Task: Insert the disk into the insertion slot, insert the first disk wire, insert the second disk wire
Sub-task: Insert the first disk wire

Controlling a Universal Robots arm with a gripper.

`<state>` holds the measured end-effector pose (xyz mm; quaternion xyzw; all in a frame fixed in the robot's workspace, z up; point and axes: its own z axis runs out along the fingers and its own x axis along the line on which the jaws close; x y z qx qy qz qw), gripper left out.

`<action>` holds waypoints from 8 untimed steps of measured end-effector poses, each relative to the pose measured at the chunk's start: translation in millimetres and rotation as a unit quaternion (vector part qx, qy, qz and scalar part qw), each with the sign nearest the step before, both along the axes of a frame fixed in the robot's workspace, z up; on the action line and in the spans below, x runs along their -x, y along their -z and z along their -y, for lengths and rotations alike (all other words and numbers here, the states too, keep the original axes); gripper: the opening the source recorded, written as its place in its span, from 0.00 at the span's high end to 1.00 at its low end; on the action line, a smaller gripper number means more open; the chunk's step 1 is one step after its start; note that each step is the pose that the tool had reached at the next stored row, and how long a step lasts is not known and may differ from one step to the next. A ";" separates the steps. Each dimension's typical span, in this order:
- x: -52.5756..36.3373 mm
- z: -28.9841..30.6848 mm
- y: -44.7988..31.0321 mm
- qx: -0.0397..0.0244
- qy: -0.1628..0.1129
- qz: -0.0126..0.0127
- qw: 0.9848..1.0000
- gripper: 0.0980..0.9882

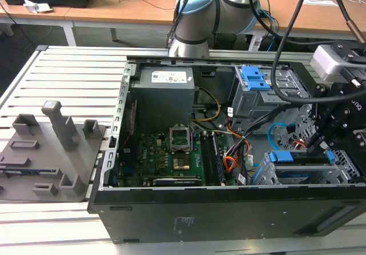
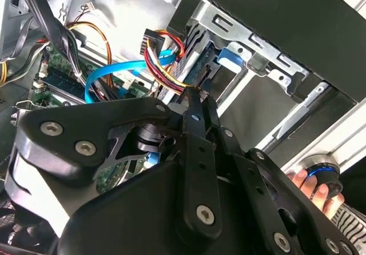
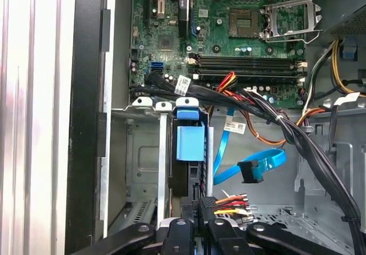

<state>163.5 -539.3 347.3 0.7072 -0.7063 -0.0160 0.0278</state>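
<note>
End effector (image 3: 200, 208) pinching first disk wire (image 3: 231, 199); hand (image 2: 313, 187) in second wrist view.

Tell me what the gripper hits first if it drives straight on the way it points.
Most likely the disk, its blue carrier end seated in the insertion slot straight ahead of the gripper, which holds the first disk wire. Depth is unclear.
</note>
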 end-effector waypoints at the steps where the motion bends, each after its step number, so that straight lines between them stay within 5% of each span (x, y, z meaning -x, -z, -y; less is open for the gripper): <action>1: -0.6 0.0 0.6 0.000 0.000 0.000 1.000 0.93; 8: -4.3 -0.1 2.4 -0.001 0.000 0.000 1.000 0.93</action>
